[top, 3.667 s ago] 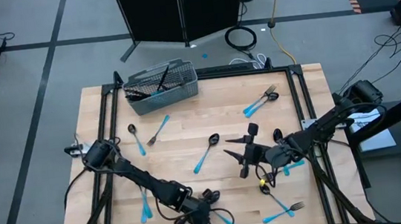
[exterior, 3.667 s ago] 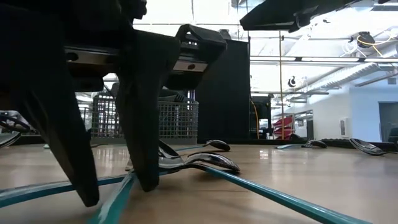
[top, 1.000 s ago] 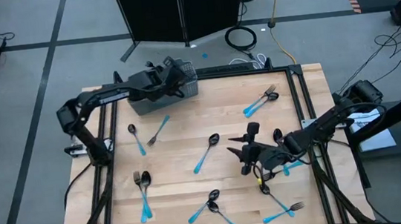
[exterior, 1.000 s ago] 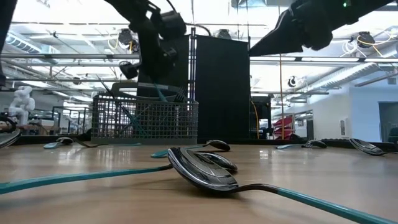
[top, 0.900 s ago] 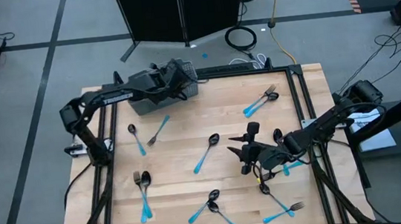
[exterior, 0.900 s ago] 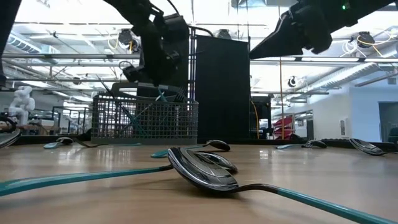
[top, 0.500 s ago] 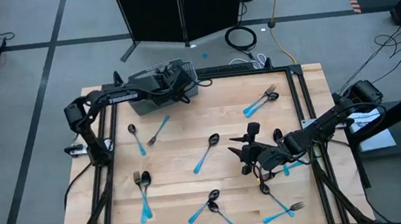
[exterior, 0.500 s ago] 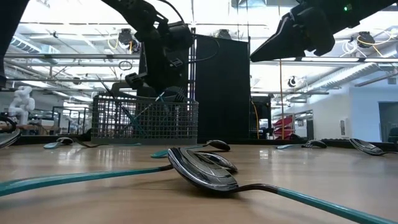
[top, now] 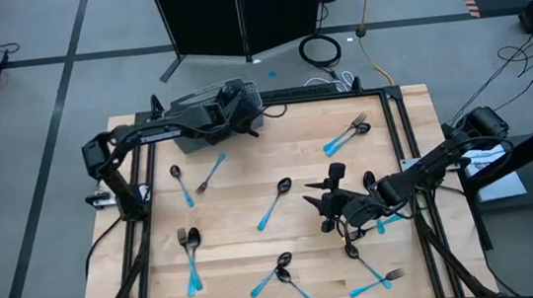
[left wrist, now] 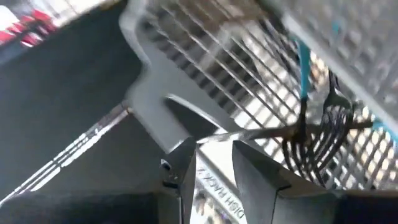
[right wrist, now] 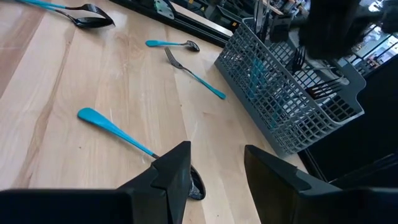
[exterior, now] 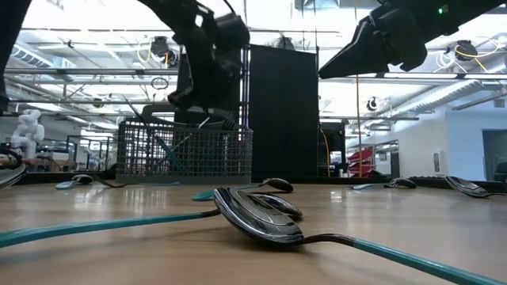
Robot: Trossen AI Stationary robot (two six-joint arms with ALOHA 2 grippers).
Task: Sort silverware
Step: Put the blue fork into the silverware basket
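Left hand [top: 239, 112] over wire-mesh basket [top: 201, 107], fingers narrowly parted, nothing held; fork [left wrist: 320, 134] seen inside basket. Right hand [top: 324, 202] parted, empty, above tabletop [top: 240, 181] spoon [top: 274, 203]. Risk: basket snagged on retreat, tipped.

Grey wire-mesh basket [top: 206, 117] at far edge of wooden table [top: 251, 185]. Black cabinet [top: 237, 11] behind table; coiled black cable [top: 320, 49] on floor nearby.
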